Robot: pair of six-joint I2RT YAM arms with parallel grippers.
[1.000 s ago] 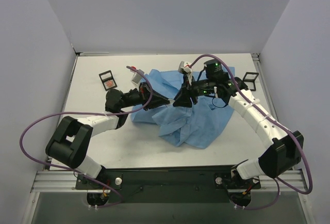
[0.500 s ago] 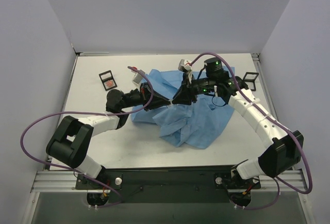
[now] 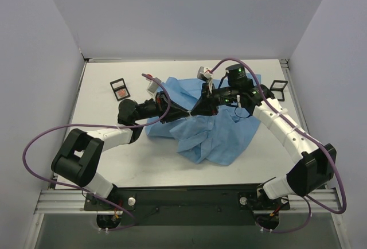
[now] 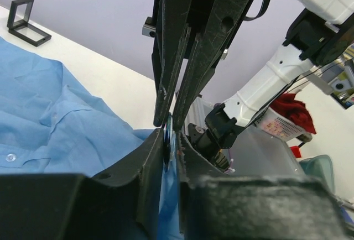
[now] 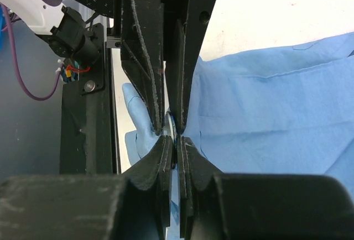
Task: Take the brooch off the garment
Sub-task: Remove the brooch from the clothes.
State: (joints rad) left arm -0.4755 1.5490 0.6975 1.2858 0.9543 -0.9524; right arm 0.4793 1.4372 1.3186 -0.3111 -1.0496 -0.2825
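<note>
1. The right gripper [image 3: 196, 112] has just clamped down. A second ago its jaws stood apart over the shirt [image 3: 221, 137]; now they are pressed together on a thin dark-blue sliver seen edge-on, which I take to be the brooch [image 4: 168, 131].
2. The arms themselves have barely shifted. The left gripper [image 3: 187, 113] meets the right one tip to tip at the same spot, over the left-centre of the shirt.
3. The left jaws stand a narrow slit apart with blue cloth showing in the slit. Whether they pinch the brooch or have let it go, I cannot tell.
4. To my eye this means the right gripper now has a firm hold on the brooch, but the left gripper has not come away. It is held well above the fabric, so moving the left gripper clear is still to do.
5. The top view shows the whole layout: the crumpled shirt mid-table [image 3: 114, 163], one black frame [image 3: 119, 89] far left and a second frame [image 3: 279, 86] far right. The brooch itself is hidden there under the meeting fingertips.
6. Only the wrist views show the pinch point, and each sees the other gripper's fingers coming down from above.
</note>
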